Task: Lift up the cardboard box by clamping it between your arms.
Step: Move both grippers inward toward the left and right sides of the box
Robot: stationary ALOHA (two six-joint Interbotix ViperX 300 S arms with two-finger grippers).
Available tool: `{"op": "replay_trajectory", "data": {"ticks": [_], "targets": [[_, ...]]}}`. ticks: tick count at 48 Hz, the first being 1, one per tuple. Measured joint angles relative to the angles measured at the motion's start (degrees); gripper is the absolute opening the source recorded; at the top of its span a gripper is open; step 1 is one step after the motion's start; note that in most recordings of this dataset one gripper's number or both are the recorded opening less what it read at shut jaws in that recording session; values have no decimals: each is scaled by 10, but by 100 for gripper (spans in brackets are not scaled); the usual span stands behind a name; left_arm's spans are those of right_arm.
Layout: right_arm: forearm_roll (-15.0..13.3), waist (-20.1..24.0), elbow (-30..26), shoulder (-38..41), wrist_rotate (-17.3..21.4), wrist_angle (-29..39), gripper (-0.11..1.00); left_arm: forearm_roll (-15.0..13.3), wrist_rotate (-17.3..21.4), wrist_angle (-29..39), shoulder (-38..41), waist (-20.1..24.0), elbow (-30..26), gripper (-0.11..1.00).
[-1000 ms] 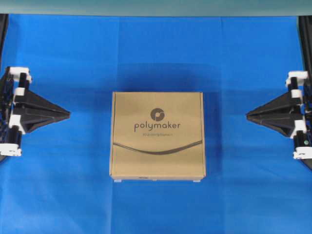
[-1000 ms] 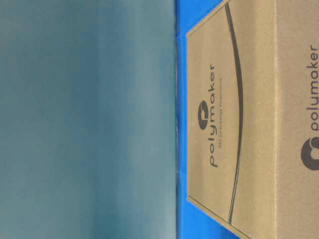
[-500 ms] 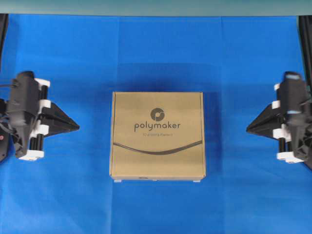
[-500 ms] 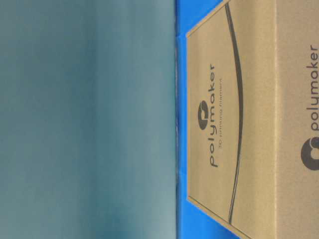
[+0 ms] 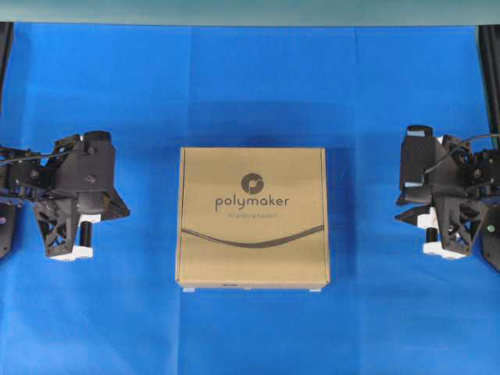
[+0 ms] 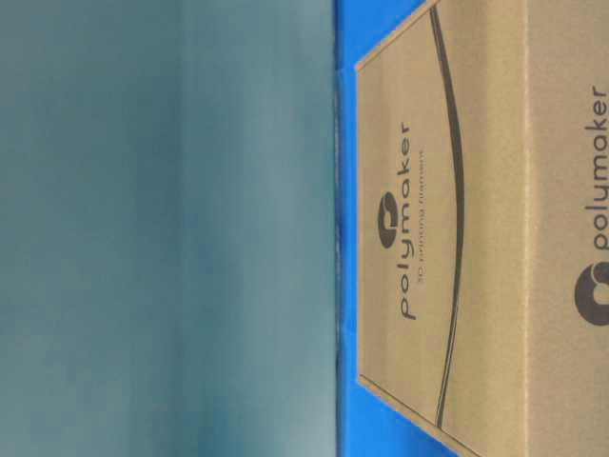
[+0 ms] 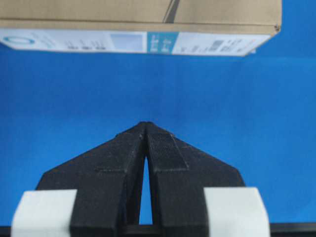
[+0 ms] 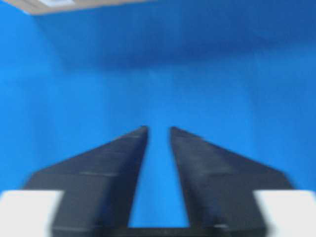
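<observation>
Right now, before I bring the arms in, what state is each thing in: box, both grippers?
cardboard box: flat on the blue cloth, logo side up, closed, touched by neither arm.
left gripper: shut, fingertips together, empty, aimed at the box's labelled side, apart from it.
right gripper: fingers slightly parted, empty, apart from the box.
</observation>
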Motion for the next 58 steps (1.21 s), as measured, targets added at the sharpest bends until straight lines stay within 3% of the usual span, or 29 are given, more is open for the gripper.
{"op": "replay_trajectory", "data": {"ticks": [4, 11, 15, 17, 30, 43, 58], "targets": [[0, -3, 0, 2, 0, 1, 44, 1, 1, 2, 7, 0, -2, 22], [-2, -4, 2, 2, 0, 2, 86, 1, -2, 2, 16, 0, -3, 65], [-10, -3, 8, 3, 0, 3, 98, 1, -5, 2, 26, 2, -3, 84], [-12, -4, 11, 4, -1, 4, 100, 0, -10, 2, 32, 4, -3, 89], [-19, -4, 31, 34, 0, -16, 99, 1, -9, -10, 87, 9, -8, 89], [-20, -10, 35, 111, 0, -96, 99, 1, -4, -33, 151, 16, -33, 89], [-20, -11, -11, 223, -2, -171, 99, 2, -3, -59, 214, 21, -68, 89]]}}
